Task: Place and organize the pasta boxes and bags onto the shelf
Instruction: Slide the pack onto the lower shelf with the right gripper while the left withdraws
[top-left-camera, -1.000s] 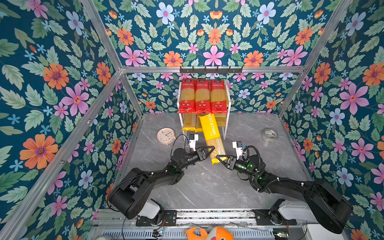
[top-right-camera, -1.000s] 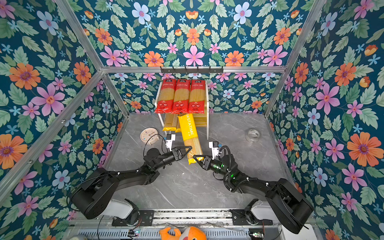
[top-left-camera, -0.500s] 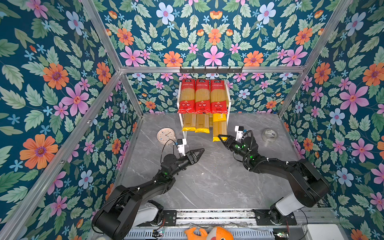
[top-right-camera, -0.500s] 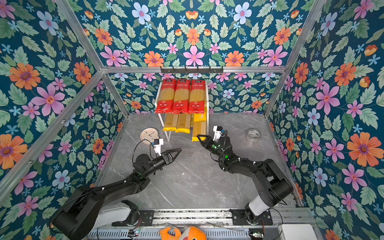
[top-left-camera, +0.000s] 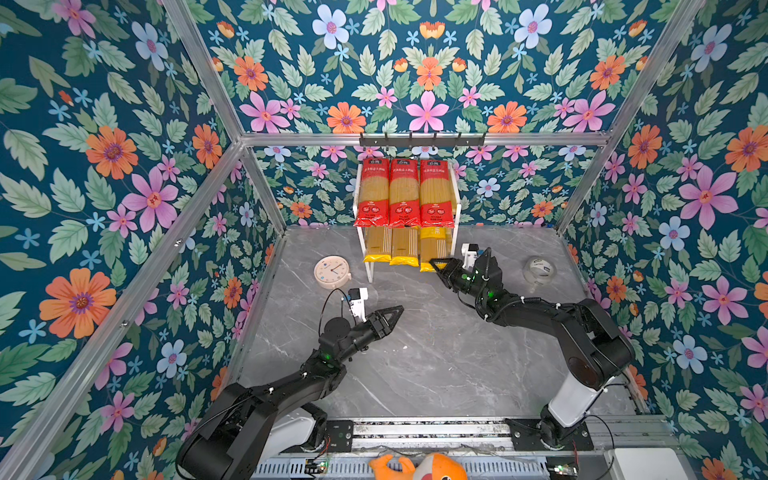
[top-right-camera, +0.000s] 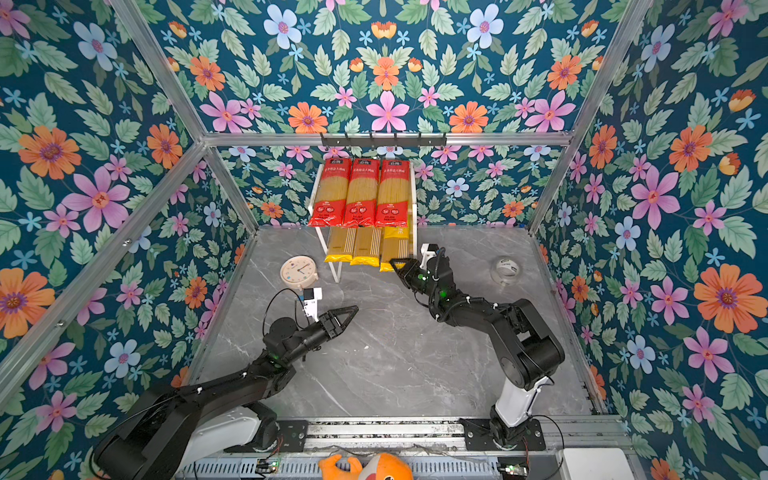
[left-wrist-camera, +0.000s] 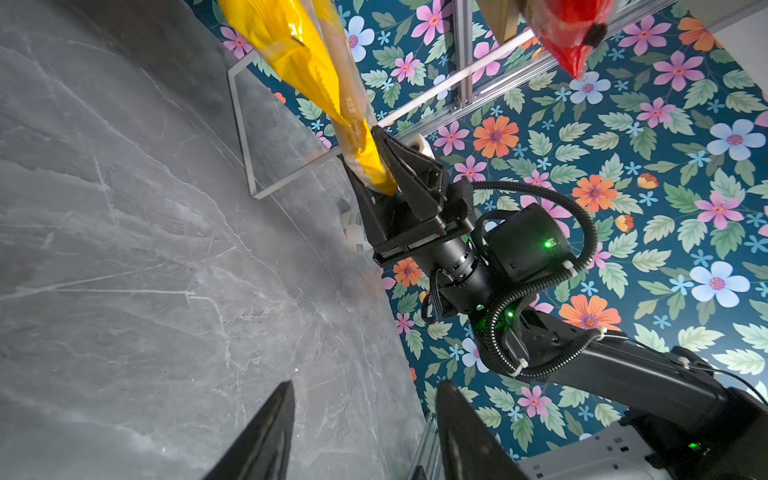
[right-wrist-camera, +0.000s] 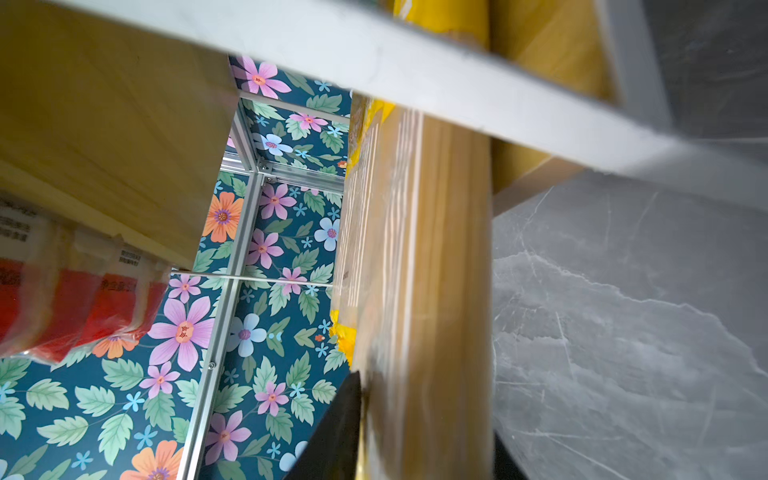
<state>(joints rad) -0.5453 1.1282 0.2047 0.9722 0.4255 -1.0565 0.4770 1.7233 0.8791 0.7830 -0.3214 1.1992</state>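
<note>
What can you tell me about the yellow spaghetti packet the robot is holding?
The yellow packet is long, flat, shiny plastic with a clear window showing spaghetti. It lies on the shelf's lower board, rightmost of three, under the red packets. Its near end sticks out between the fingers of the right hand.

Shelf (top-right-camera: 414, 195) at bench (top-right-camera: 395, 357) back edge: red packets (top-right-camera: 360, 193) top tier, yellow packets (top-right-camera: 357, 245) below. Right hand (top-right-camera: 401, 262) on rightmost yellow packet (top-right-camera: 395, 245) end.

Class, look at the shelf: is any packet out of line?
Yes: the rightmost yellow packet on the shelf's lower tier juts out past its two neighbours, its end lying between the jaws of the right claw.
</note>
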